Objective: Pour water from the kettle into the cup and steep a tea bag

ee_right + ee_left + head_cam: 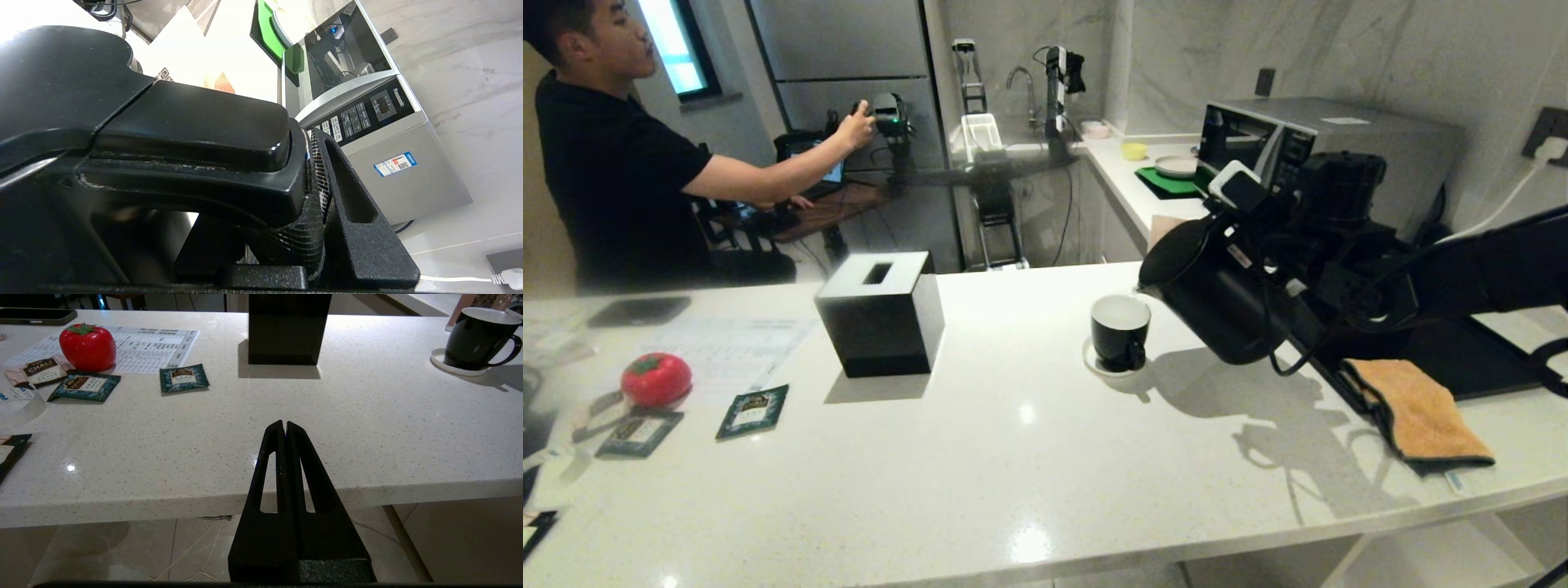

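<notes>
The tall black kettle [1217, 298] hangs tilted over the counter, its spout [1145, 284] just above and to the right of the cup's rim. My right gripper [1290, 282] is shut on the kettle's handle [192, 122]; one ribbed finger [327, 175] presses against the handle, the other is hidden behind it. The black cup [1121, 331] with its white inside stands upright on a small white saucer [1092, 362]. I cannot see a stream of water. Sealed tea bag packets [753, 411] [183, 377] lie flat at the left. My left gripper [285, 424] is shut and empty at the counter's front edge.
A black cube tissue box [882, 314] stands left of the cup. A red tomato-shaped object [656, 378] and a printed sheet [151, 347] lie far left. An orange cloth [1417, 408] and a black tray [1470, 359] are at the right, a microwave [1331, 147] behind. A person [613, 163] sits at the back left.
</notes>
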Robot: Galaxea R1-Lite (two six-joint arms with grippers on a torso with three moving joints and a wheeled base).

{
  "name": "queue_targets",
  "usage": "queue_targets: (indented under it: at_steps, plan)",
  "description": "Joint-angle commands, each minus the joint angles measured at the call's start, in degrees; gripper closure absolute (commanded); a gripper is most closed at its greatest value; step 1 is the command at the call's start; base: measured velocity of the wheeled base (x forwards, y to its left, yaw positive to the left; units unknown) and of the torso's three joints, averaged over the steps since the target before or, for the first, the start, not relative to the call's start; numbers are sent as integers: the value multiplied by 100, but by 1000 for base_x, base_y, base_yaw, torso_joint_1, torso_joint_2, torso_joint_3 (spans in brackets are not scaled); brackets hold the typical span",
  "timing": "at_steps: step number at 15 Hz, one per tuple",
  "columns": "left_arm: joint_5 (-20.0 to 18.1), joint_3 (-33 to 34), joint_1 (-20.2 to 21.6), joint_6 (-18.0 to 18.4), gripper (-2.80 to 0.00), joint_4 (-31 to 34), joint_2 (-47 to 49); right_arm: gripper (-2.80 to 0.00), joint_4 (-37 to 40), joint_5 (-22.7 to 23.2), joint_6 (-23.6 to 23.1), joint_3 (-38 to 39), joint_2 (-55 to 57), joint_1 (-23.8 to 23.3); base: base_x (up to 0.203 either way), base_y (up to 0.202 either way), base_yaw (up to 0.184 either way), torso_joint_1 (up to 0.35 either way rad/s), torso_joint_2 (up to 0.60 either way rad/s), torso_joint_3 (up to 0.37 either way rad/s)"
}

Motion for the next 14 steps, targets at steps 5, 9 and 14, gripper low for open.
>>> queue_targets:
  at_steps: [5,9,14]
  plan:
    - [3,0,1,-4,0,-2,0,0,-45,21,-203,45,43,28,0,0,0,0,0,0]
    - [3,0,1,-4,0,-2,9,0,-41,47,-234,45,52,28,0,0,0,0,0,0]
    - [3,0,1,-4,0,-2,3,0,-59,47,-357,53,61,28,0,0,0,0,0,0]
